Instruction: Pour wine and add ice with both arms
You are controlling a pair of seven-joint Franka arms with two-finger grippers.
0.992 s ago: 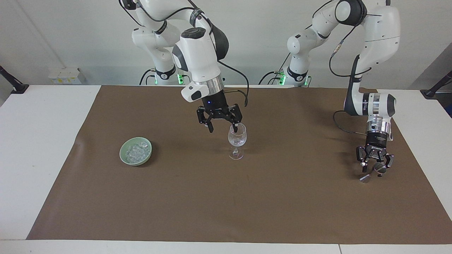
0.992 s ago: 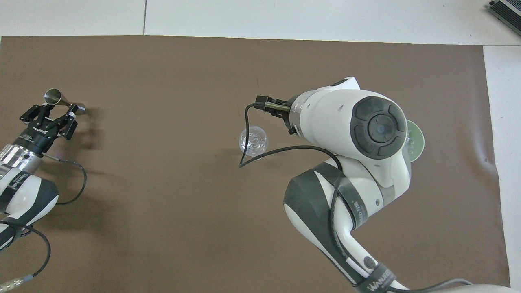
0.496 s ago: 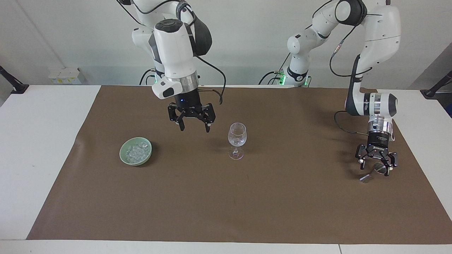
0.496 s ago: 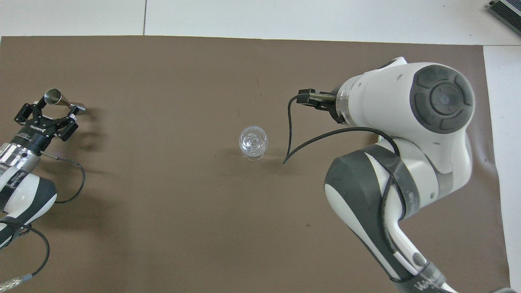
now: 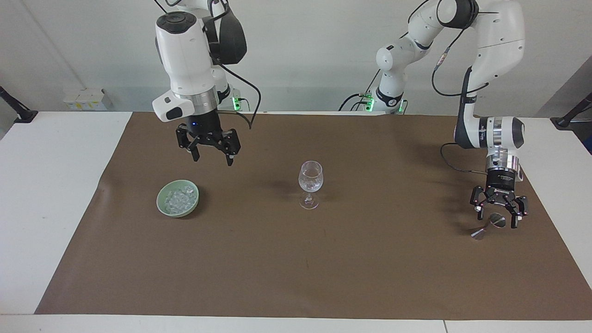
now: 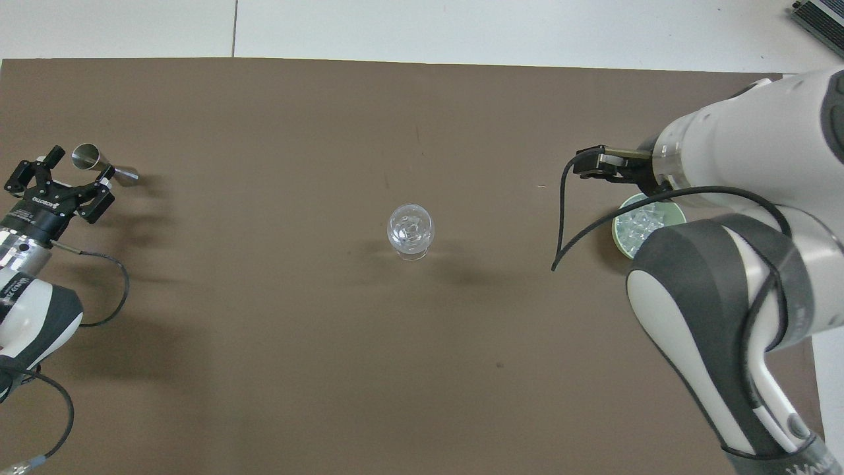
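Right arm (image 5: 185, 46) has swung away from the wine glass (image 5: 310, 178) toward its own end of the desk (image 5: 55, 194); right gripper (image 5: 212, 155) now hangs high above the brown mat (image 5: 296, 259), jaws wide and empty. Left arm (image 5: 490, 74) has lifted slightly and drifted toward its desk edge; left gripper (image 5: 497, 217) has gone from partly closed to spread wide, just over the metal jigger (image 5: 485, 226), which lies tipped on the mat, released. Glass stands upright mid-desk, untouched, with clear cubes already in its bowl. Remaining ice (image 5: 179, 198) sits heaped in the green bowl near the right arm's end.

Judgement: one ice drop into the glass looks finished and the right gripper is likely going back for more. Jigger set down suggests pouring is over. No wine colour is clearly visible in the glass.
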